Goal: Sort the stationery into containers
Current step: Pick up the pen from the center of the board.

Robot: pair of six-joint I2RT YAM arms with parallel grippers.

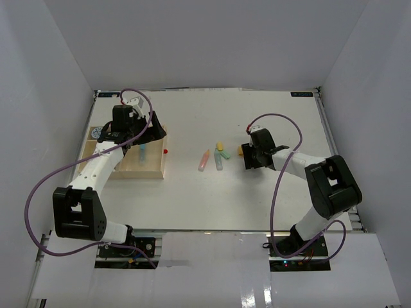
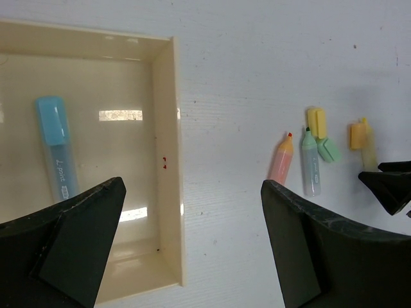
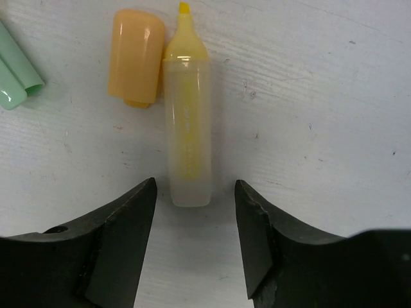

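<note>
Yellow highlighter [image 3: 187, 122] is the piece in hand. The right hand [image 3: 195, 186] sits low over it with its fingers partly spread. They flank the barrel's blunt end with a slim gap on each side, so nothing is gripped yet. The highlighter lies flat and uncapped on the tabletop [image 3: 308, 96], its orange cap [image 3: 135, 54] touching its left side.

I judge this the grasp step of one more pick. Next the fingers must pinch squarely across the barrel, lift it, and hand it over to the left hand, which takes it to the tray.

The left hand [image 2: 192, 186] hangs fully spread and empty over the right wall of the tray [image 2: 167, 160], at the tabletop's left. A blue highlighter [image 2: 56, 151] lies inside.
</note>
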